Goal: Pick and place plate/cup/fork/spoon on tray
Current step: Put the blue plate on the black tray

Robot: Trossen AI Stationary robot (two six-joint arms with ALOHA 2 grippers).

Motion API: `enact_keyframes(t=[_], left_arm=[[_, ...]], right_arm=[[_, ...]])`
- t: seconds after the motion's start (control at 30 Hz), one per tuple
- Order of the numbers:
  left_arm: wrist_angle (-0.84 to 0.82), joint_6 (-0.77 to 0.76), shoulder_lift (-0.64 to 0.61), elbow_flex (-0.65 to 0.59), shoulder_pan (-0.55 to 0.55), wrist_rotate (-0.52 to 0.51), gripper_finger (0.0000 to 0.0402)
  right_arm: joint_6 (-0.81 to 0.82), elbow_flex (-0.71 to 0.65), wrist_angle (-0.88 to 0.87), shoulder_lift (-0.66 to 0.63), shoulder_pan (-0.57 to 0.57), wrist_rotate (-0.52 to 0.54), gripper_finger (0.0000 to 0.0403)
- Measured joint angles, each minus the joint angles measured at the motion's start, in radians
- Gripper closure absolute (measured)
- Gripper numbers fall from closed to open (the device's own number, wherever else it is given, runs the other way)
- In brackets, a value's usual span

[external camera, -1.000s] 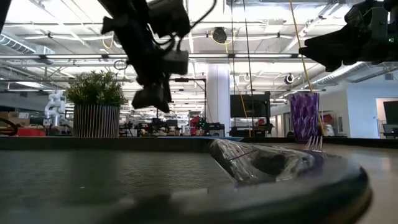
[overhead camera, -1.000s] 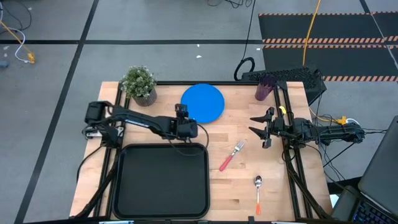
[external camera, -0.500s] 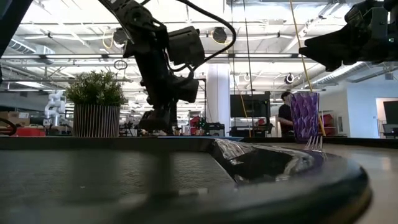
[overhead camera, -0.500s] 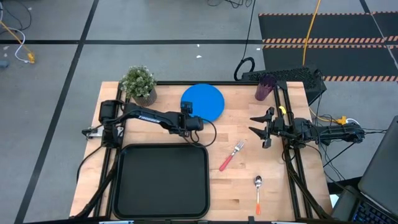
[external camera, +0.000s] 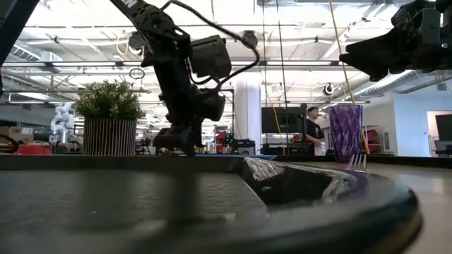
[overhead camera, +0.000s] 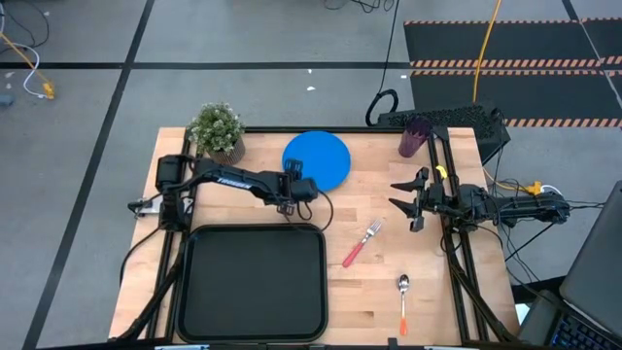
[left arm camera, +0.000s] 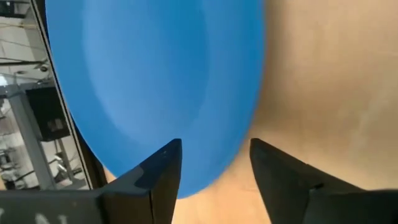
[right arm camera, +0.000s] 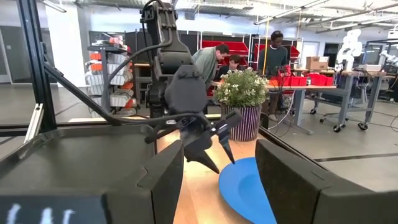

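Here the left gripper [overhead camera: 303, 188] sits low at the near edge of the flat round bright blue plate [overhead camera: 317, 159], its two dark fingers [left arm camera: 163, 171] spread apart with the plate's rim between them and nothing clamped. Just beside the plate stands a potted green plant in a striped pot [overhead camera: 218, 130]. The large black rectangular tray [overhead camera: 252, 282] lies just in front of the gripper, bare. The right gripper [overhead camera: 408, 204] hangs over the wood table [overhead camera: 379, 282], fingers apart and empty. Near it lies the red-pink-handled metal fork [overhead camera: 361, 243], the orange-handled spoon [overhead camera: 402, 302] farther off, and the dark purple plastic cup [overhead camera: 414, 138] at the far corner. People [right arm camera: 274, 53] stand in the room beyond.
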Motion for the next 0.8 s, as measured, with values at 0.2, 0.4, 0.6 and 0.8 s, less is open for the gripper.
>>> enact_keyframes(t=[0.2,0.4,0.6,0.8], left_arm=[[0.005,0.023,0.0,0.0,0.043,0.038,0.0238],[-0.004,0.034,0.0,0.0,0.055,0.074,0.0245],[0.055,0.084,0.035,0.001,0.075,0.12,0.0245],[0.084,0.107,0.08,0.003,0.085,0.103,0.0286]], right_arm=[[-0.001,0.0,-0.004,0.0,0.0,0.0,0.0209],[-0.002,0.0,-0.005,0.0,0.0,0.0,0.0209],[-0.002,0.0,-0.005,0.0,0.0,0.0,0.0209],[-0.007,0.0,-0.005,0.0,0.0,0.019,0.0209]])
